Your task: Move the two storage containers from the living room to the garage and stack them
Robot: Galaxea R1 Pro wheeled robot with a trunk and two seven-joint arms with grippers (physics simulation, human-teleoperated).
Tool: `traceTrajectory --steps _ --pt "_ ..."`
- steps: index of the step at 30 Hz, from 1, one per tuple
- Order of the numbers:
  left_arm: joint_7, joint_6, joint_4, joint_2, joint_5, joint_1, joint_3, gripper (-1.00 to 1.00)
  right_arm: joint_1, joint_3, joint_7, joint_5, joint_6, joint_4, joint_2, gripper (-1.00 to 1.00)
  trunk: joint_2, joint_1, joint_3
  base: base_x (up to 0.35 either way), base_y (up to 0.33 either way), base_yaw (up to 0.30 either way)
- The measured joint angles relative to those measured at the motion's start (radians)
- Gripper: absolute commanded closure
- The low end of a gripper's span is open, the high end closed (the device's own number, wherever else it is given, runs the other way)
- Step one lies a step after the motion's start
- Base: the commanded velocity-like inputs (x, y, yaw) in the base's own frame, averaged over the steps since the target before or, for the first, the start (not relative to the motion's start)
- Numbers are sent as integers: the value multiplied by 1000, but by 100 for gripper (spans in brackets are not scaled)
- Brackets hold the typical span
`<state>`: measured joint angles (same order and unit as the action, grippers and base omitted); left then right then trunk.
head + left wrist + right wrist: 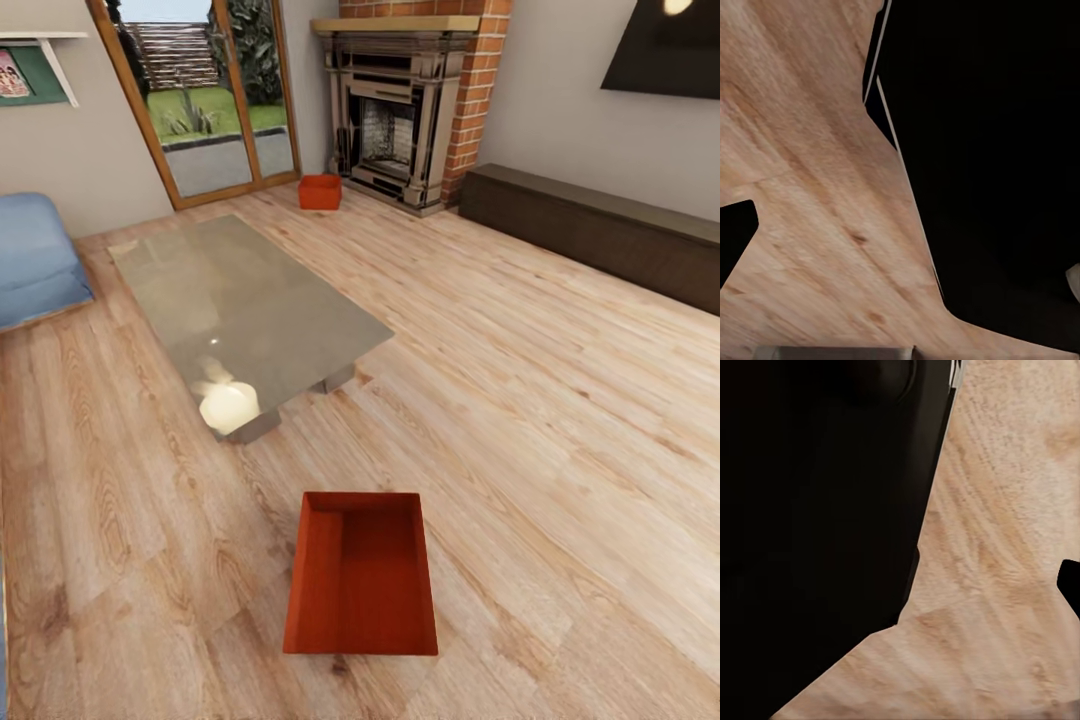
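A blue cushioned seat (35,258) sits by the far wall beside wood-framed glass doors (205,95) — garden beyond. A long dark low cabinet (600,232) runs along the adjoining wall under a black screen (668,50), and a framed picture (25,75) hangs above the seat

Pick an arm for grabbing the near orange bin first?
Neither clearly: the near bin sits centred ahead on the wood floor. Slight lean to right, since the low table crowds the left.

Head camera high, angled down across wood-plank floor (560,400); both wrist cameras close above same planks.
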<state>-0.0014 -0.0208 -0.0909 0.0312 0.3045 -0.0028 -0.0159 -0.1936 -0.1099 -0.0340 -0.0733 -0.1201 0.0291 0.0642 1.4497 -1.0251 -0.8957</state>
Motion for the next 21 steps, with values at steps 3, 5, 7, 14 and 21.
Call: traceTrajectory --steps 3,5,7,14,21 --pt "0 0 0 0 0 0 0 -100 0 0 1 0 1 0 -1 -100 0 0 -5 0 0 0" --pt "0 0 0 2 0 0 0 -100 0 0 1 0 1 0 -1 -100 0 0 -8 0 0 0" --pt "0 0 0 2 0 0 0 -100 0 0 1 0 1 0 -1 -100 0 0 -11 0 0 0" --pt "0 0 0 1 0 0 0 -100 0 0 1 0 1 0 -1 -100 0 0 -23 0 0 0" --pt "0 0 0 1 0 0 0 -100 0 0 1 0 0 0 -1 -100 0 0 -34 0 0 0"
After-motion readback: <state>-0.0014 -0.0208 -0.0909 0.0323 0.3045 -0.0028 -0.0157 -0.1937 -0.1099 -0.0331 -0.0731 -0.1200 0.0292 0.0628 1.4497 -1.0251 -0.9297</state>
